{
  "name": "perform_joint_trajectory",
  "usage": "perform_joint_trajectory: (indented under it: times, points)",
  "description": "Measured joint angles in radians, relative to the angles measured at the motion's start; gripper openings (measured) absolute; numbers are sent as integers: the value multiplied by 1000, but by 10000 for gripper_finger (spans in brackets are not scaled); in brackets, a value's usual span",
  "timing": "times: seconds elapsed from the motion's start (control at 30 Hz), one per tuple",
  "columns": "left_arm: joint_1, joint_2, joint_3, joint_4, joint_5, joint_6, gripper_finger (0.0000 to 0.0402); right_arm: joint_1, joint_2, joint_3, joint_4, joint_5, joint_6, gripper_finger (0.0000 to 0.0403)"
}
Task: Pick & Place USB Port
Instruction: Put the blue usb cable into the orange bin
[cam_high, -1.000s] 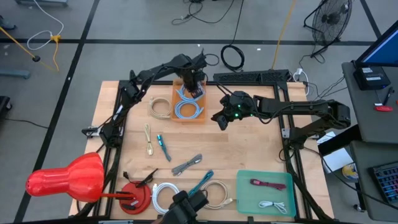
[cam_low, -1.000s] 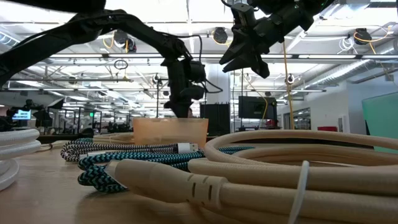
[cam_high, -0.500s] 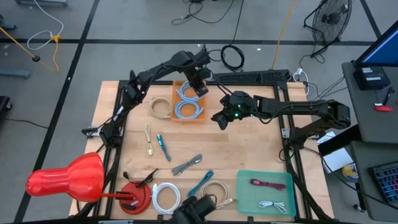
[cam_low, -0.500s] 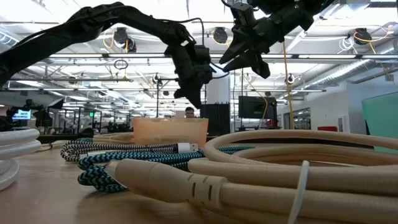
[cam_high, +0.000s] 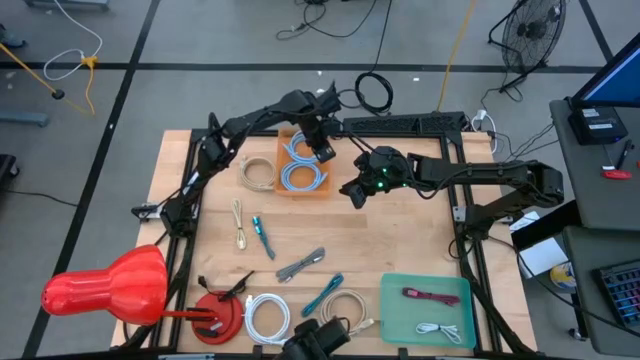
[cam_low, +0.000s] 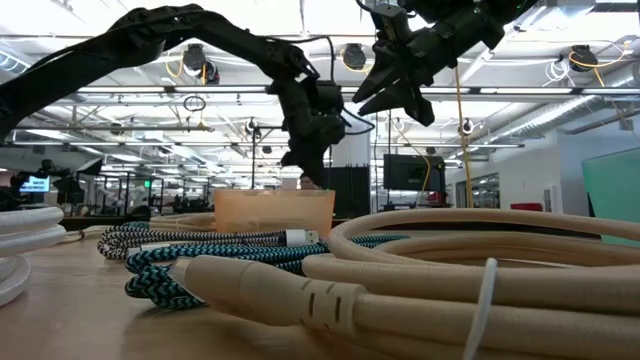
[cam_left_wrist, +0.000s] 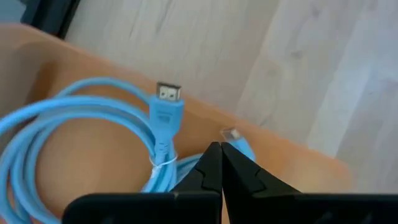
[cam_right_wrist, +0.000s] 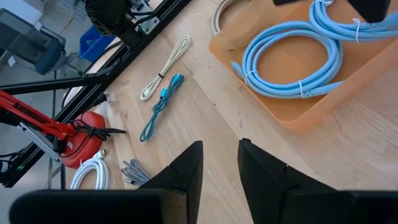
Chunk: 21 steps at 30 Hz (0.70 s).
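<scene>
An orange tray (cam_high: 300, 189) holds two coiled light-blue cables (cam_high: 303, 177) near the table's far edge. In the left wrist view one cable's silver plug (cam_left_wrist: 168, 93) lies on the tray floor (cam_left_wrist: 81, 146). My left gripper (cam_high: 323, 152) hovers shut over the tray's right edge, its fingertips (cam_left_wrist: 219, 147) just above the cable and touching nothing. My right gripper (cam_high: 354, 193) hangs open in the air to the right of the tray, which it sees in its wrist view (cam_right_wrist: 220, 149). In the low view the left gripper (cam_low: 305, 178) is just above the tray rim (cam_low: 275, 212).
Loose cables lie on the near half of the table: a beige coil (cam_high: 257, 172), a teal braided one (cam_high: 262, 236), a grey one (cam_high: 300, 265) and a white coil (cam_high: 267, 315). A green tray (cam_high: 425, 310) sits near right. A red object (cam_high: 105, 290) sits near left.
My left gripper has come up out of the orange tray, turned, and shifted a little toward the tray's right edge. The blue cables stay in the tray. The right arm has kept still.
</scene>
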Motion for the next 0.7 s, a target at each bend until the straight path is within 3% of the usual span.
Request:
perform_joint_trajectory:
  times: [0.27,0.7]
  points:
    - [-2,0,-76,51,6,8,0,0,0,0,0,1,0,91]
    - [7,15,-83,144,-28,-9,0,0,0,0,-1,2,0,91]
